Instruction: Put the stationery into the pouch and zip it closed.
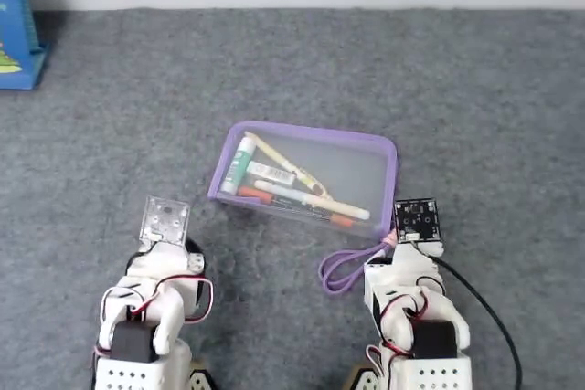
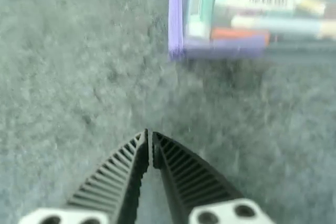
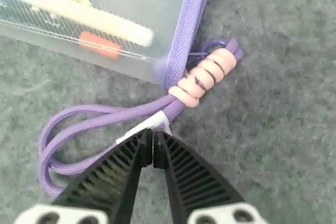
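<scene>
Centrally on the grey table (image 1: 457, 70) lay the clear, purple-edged pouch (image 1: 315, 132), its long axis running across in front of both arms, with the stationery (image 1: 274, 180) (pens and markers, by the look) inside it. Its pink beaded zip pull (image 3: 205, 74) and looped purple strap (image 3: 84, 116) sat at the end nearer the right gripper (image 3: 153, 135), whose jaws were pressed together with their tips at the strap, not clearly pinching it. The left gripper (image 2: 149, 136), likewise closed and empty, hung over bare table just short of the pouch's opposite end.

high view looks down; both wrist views sit close, sharing the pouch (image 1: 361, 171)
</scene>
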Tool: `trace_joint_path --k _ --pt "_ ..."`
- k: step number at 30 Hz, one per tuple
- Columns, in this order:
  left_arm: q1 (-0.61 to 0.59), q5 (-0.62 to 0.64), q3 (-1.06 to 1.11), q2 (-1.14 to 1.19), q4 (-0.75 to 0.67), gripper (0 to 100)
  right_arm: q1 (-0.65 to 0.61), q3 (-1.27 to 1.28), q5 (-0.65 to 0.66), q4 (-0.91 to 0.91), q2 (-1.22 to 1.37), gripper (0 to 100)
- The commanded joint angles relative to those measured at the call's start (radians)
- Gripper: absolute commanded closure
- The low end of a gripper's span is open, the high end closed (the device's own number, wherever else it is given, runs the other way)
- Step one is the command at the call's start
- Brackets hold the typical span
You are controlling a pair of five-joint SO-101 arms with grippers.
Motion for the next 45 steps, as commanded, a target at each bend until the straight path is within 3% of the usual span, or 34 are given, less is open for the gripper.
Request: trace_joint_path --k 1,16,45 --pt "-0.008 -0.011 -0.008 -0.011 0.061 99 0.012 0.020 -0.011 0.039 -0.005 99.0" --pt "-0.008 -0.011 -0.008 -0.011 0.061 99 0.113 0.020 -0.011 0.041 -0.005 98.7" --pt "-0.008 -0.011 -0.008 -0.011 0.061 99 0.105 0.020 -0.011 0.041 -0.005 98.9"
